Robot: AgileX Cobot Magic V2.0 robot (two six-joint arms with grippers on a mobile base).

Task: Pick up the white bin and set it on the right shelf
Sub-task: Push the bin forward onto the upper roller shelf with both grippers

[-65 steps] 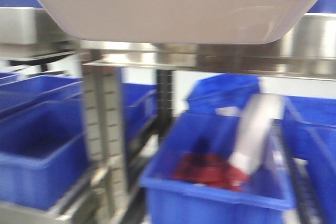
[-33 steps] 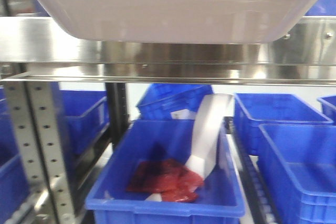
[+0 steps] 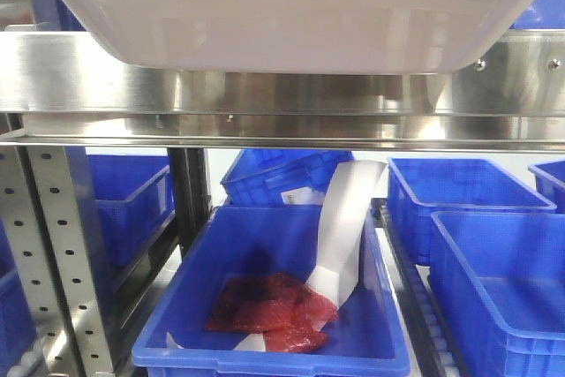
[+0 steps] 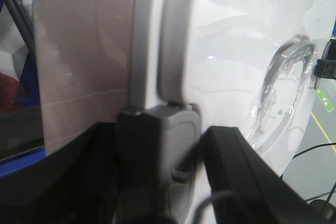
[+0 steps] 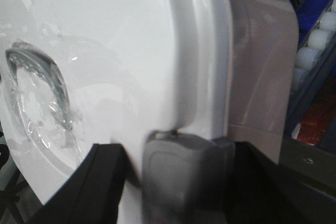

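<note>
White bin (image 3: 291, 15) carried by both arms, nearest the camera, on the near side of the front rail (image 3: 265, 94) of the right shelf. The left gripper (image 4: 160, 135) and right gripper (image 5: 184, 174) each have their fingers closed on the bin's lid rim at opposite ends, a grey pad pressed against the rim in each wrist view. The bin's base covers the upper part of the rail and hides all but two bolts (image 3: 479, 65) towards the rail's right end. No part of the bin is seen resting on the shelf. Beyond and below the rail, beside a perforated upright (image 3: 66, 245), stands a blue bin (image 3: 274, 350) holding a red packet (image 3: 269, 302) and a white strip (image 3: 340, 236). Judged progress: the grab is complete, while carrying the bin over the rail, setting it down and releasing it are not yet done.
</note>
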